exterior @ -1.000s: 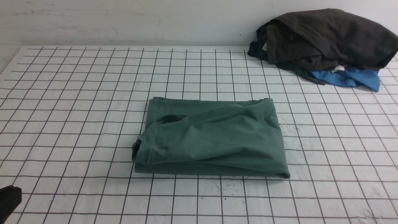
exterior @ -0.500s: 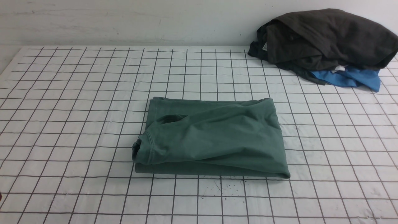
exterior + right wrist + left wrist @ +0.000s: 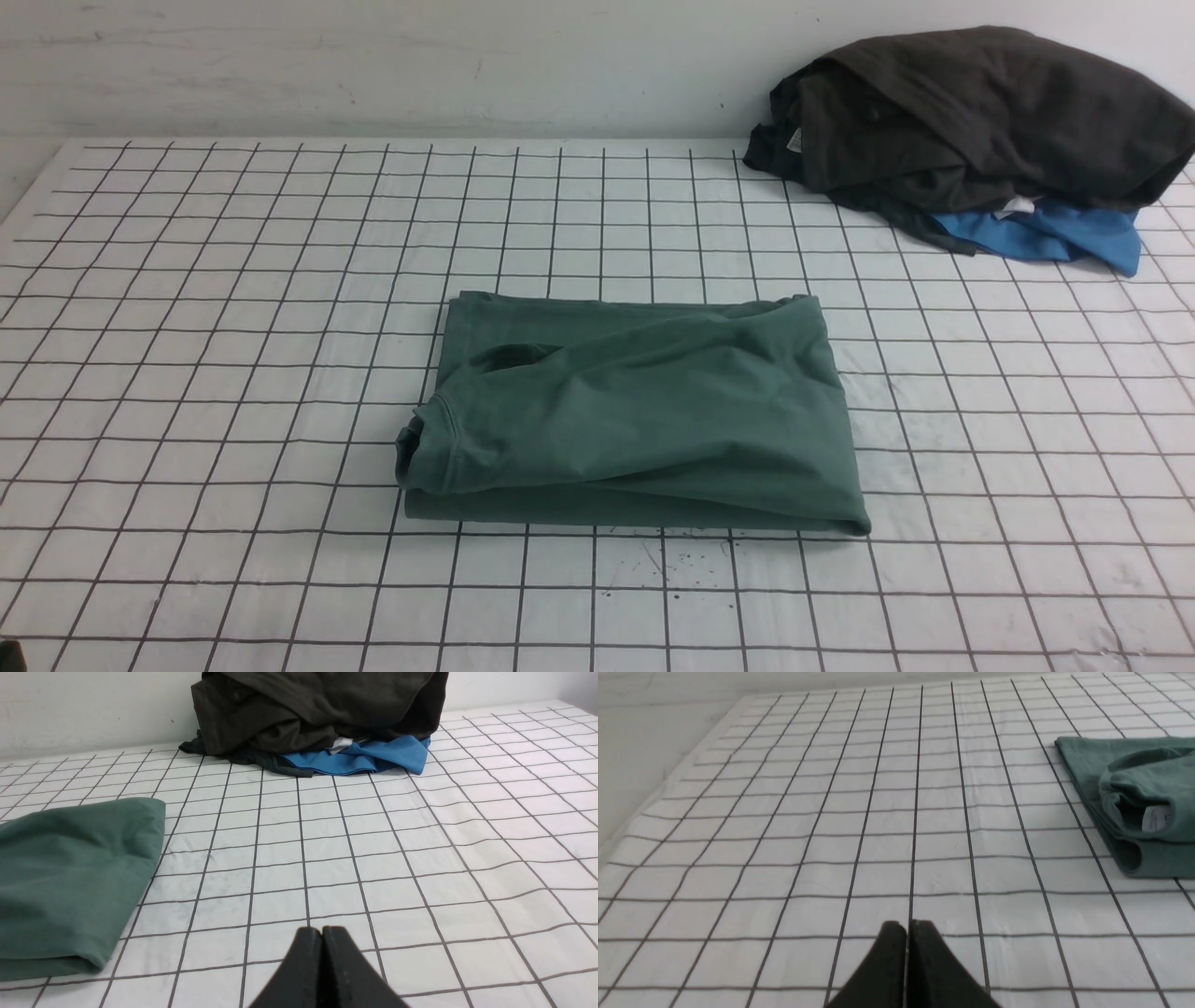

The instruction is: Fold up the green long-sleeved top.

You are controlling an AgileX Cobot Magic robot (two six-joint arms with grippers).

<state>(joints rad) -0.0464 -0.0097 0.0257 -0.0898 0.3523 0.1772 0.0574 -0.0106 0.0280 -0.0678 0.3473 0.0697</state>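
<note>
The green long-sleeved top lies folded into a compact rectangle in the middle of the gridded table, its ribbed neck at the near left corner. It also shows in the left wrist view, with a white label inside the neck, and in the right wrist view. My left gripper is shut and empty, low over the cloth, well to the left of the top. My right gripper is shut and empty, to the right of the top. Neither touches the top. In the front view only a dark sliver shows at the bottom left corner.
A pile of dark charcoal garments over a bright blue garment lies at the back right against the wall; it also shows in the right wrist view. The white gridded table cover ends at the left edge.
The dark left gripper at the front view's bottom left corner has drawn back almost out of the frame. The top has not moved.
</note>
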